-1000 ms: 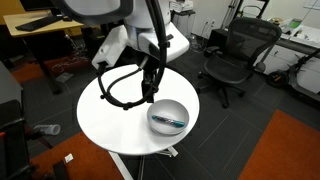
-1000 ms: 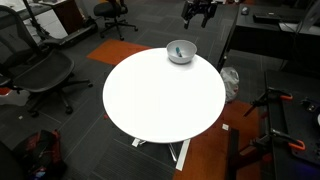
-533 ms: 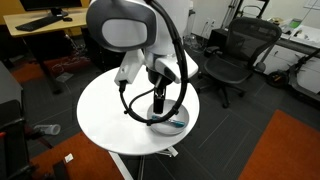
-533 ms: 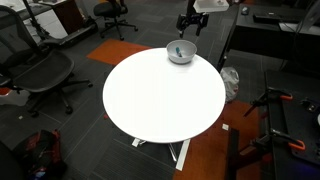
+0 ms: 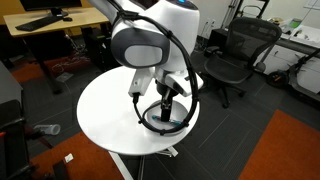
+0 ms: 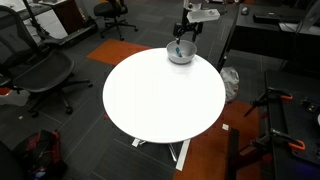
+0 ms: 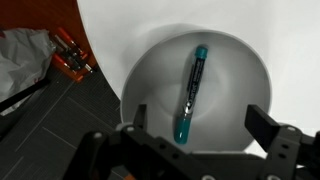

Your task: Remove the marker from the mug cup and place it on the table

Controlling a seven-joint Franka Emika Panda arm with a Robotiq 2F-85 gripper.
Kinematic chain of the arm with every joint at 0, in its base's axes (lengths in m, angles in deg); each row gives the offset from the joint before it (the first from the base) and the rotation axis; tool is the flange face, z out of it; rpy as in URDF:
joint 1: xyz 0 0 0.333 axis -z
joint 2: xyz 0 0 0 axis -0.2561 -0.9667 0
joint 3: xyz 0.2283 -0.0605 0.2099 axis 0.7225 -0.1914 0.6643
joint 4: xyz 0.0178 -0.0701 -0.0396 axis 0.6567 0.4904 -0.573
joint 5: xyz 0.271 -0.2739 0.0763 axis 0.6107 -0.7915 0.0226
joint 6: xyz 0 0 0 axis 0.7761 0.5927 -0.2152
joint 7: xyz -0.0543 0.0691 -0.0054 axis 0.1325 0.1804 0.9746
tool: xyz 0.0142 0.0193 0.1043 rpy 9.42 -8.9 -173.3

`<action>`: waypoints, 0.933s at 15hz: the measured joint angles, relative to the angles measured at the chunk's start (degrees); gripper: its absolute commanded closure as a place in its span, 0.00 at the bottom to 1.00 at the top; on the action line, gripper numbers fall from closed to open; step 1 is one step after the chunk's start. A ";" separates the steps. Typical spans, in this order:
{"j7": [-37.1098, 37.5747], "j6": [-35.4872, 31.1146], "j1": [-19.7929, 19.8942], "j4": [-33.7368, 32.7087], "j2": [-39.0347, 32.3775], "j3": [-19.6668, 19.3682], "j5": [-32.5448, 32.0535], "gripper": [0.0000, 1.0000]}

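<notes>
The marker [image 7: 191, 90], dark with teal-blue ends, lies inside the mug cup, a wide silvery-grey bowl. The bowl stands near the edge of the round white table [image 5: 105, 110], also seen in an exterior view [image 6: 160, 95]. My gripper [image 7: 196, 122] is open, directly above the bowl, with its fingers on either side of the marker's lower end and not touching it. In an exterior view the arm hides part of the bowl [image 5: 170, 122]. In the other the gripper [image 6: 181, 40] hangs just over the bowl [image 6: 179, 55].
Black office chairs [image 5: 232, 55] [image 6: 35, 70] stand around the table. A wooden desk [image 5: 40, 25] is at the back. Orange and grey clutter [image 7: 65, 65] lies on the dark floor beside the table edge.
The arm has come down over the bowl. The gripper now hangs just above the marker. The marker and bowl have not moved.
</notes>
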 measured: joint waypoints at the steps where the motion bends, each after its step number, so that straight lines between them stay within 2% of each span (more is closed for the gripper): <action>1: 0.28 0.01 0.03 -0.77 -0.97 0.01 0.00 0.00; 14: 5.50 0.38 0.04 -10.34 -11.89 -0.37 -0.52 0.00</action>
